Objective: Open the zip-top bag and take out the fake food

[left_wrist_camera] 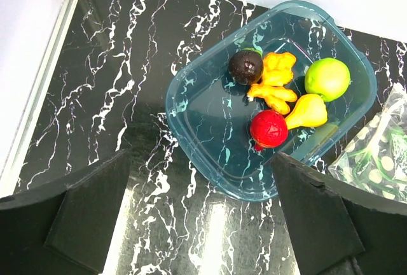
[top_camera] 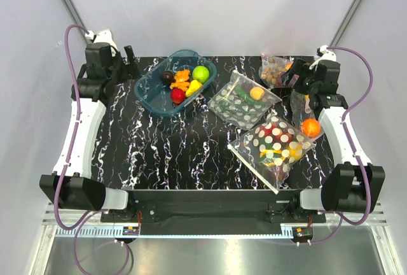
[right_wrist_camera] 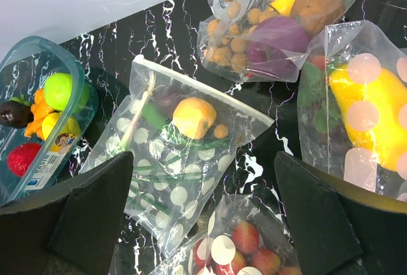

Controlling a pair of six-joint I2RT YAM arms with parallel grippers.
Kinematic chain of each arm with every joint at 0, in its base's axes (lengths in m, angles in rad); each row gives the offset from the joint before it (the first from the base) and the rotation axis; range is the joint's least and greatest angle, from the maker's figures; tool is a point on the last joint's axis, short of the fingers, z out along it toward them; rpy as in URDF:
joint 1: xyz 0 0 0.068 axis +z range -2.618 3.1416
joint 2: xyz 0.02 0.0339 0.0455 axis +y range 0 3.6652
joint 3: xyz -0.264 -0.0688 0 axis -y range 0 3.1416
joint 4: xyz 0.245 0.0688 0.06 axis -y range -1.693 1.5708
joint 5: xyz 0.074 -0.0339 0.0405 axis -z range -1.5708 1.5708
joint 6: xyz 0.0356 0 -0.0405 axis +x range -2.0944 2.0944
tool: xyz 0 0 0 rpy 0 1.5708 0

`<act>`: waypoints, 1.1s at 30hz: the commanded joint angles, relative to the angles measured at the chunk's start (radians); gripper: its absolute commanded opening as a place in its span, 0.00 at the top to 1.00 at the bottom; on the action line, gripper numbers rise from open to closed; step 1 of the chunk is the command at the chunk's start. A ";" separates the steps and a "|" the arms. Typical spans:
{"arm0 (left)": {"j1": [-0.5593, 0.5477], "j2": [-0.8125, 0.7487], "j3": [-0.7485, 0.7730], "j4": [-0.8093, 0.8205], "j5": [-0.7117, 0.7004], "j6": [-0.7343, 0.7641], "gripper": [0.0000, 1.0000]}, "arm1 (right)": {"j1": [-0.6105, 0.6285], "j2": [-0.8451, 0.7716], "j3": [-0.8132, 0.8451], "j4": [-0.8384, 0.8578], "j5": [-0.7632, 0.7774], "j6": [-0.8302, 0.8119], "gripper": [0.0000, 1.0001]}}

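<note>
Two arms sat at the far corners, likely to leave the work area free: left gripper (left_wrist_camera: 200, 157) beside the tub (left_wrist_camera: 203, 122), right gripper (right_wrist_camera: 203, 157) above another dotted bag (right_wrist_camera: 184, 141), both wide-jawed and empty. Nearer the right front edge lay the zip-top bag (top_camera: 273, 142), fake food (top_camera: 275, 155) inside

Tub (top_camera: 151, 93) back left, zip-top bag (top_camera: 273, 144) front right, second bag (top_camera: 243, 100) between them.

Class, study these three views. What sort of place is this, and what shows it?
Probably a robotics lab test cell, not a kitchen: the left arm and right arm bolted at a marbled black table, blank white walls, and toy fruit in a blue tub.
</note>
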 commanded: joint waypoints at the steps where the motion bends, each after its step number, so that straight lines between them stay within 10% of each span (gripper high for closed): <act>1: 0.006 -0.018 0.041 0.027 0.003 0.028 0.01 | 0.001 -0.026 0.019 0.008 -0.009 -0.007 0.00; 33: -0.359 0.057 -0.127 0.199 0.165 -0.094 0.01 | 0.064 -0.062 -0.136 -0.385 -0.024 -0.156 0.00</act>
